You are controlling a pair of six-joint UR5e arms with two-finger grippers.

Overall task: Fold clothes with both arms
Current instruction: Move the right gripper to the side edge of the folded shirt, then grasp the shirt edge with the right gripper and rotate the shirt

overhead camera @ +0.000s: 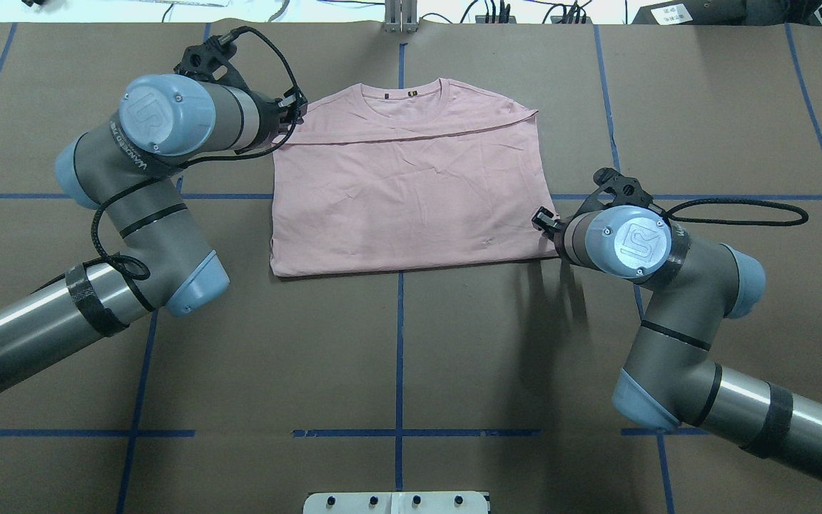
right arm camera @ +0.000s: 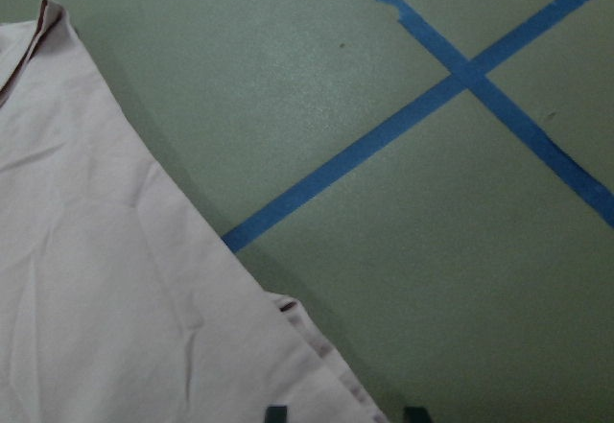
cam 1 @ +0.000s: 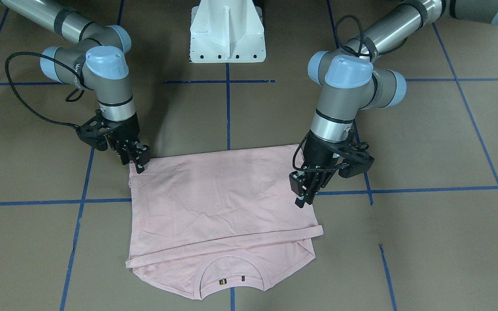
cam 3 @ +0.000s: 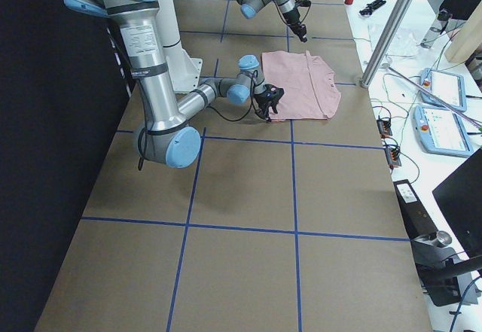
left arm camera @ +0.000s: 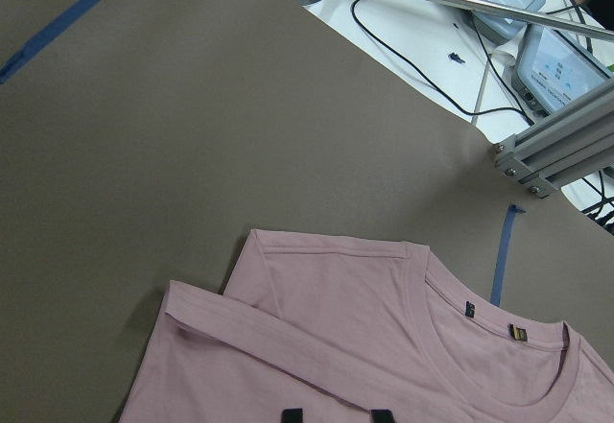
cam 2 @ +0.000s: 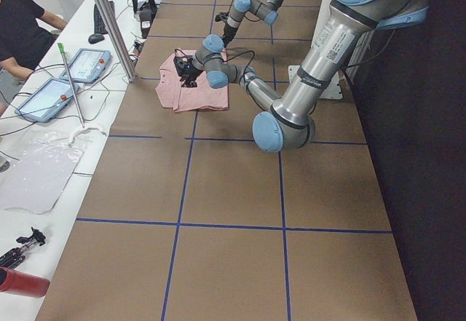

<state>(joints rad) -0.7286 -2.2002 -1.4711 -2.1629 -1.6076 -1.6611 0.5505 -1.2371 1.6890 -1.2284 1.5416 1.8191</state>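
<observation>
You've got the pink T-shirt [overhead camera: 411, 193] lying flat in the upper middle of the frame on the brown surface [overhead camera: 275, 357], collar toward the top edge, plain side up. The lower half's folded up, so the hem runs as a slightly slanted band just under the collar, and the fold makes the bottom edge. Your left gripper [overhead camera: 294, 114] sits at the shirt's upper left edge, by the end of that band. The right gripper [overhead camera: 546, 220] is at the lower right corner. Both are mostly hidden under their wrists, so can't tell if they touch cloth. Blue tape lines [overhead camera: 399, 371] grid the surface.
</observation>
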